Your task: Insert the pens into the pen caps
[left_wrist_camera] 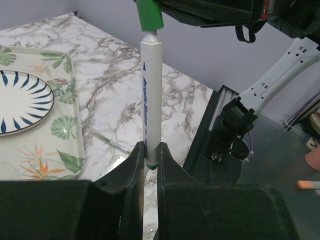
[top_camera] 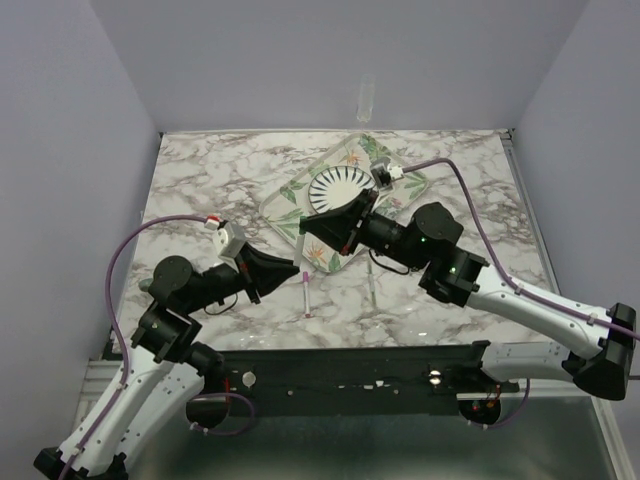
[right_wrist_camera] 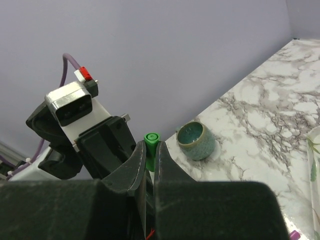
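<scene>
Your left fingers (left_wrist_camera: 138, 162) are clenched on the base of the white marker pen with blue lettering (left_wrist_camera: 149, 100), holding it over the marbled bench (left_wrist_camera: 115, 90). Your right fingers (right_wrist_camera: 140, 161) pinch the green plastic cap (right_wrist_camera: 151, 141), which meets the pen's far end.
</scene>
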{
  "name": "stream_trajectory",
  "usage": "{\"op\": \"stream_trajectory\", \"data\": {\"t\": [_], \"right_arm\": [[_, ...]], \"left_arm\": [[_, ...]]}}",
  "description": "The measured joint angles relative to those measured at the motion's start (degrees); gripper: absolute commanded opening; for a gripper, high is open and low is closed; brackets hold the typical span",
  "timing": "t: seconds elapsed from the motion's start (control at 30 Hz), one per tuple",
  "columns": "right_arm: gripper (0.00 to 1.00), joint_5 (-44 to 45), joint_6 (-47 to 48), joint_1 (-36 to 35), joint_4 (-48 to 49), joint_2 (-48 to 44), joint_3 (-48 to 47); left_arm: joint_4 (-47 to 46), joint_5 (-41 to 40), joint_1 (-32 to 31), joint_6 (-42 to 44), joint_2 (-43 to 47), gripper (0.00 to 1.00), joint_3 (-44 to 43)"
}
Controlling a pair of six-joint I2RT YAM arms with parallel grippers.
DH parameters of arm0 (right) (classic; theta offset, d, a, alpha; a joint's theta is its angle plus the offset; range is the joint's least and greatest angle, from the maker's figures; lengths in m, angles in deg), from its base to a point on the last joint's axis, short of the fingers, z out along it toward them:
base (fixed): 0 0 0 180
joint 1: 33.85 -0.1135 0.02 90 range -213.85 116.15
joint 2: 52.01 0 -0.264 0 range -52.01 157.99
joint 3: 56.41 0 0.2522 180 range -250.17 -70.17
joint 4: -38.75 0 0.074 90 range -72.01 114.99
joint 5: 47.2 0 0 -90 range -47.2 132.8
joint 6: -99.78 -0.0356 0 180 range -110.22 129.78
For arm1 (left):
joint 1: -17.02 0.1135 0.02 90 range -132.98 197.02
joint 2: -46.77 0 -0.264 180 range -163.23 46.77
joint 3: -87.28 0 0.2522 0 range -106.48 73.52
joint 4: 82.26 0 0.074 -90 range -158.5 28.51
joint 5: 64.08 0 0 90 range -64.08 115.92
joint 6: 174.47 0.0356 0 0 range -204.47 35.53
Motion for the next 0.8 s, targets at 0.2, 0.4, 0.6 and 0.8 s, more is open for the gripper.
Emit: {"op": "stream_trajectory", "data": {"t": [0.2,0.4,0.6,0.8], "right_arm": [[0.01,4.6,1.4,-2.7,-0.2,-0.9,1.3],[0.04,16.2,5.0,-9.0,-1.2,-0.5,0.2],[0.13,25.3,6.3,-12.3,-3.5,0.9,-1.8],[0.3,30.9,8.8,-14.3,-6.5,1.4,-4.1]], "left_arm": [[0.5,-0.9,0.0,0.1,0.4,0.0,0.0],[0.6,-0.9,-0.1,0.1,0.5,0.0,0.0],[0.6,-1.6,-0.2,0.4,0.0,0.0,0.0],[0.7,-2.0,-0.2,1.4,-1.7,0.0,-1.1]]}}
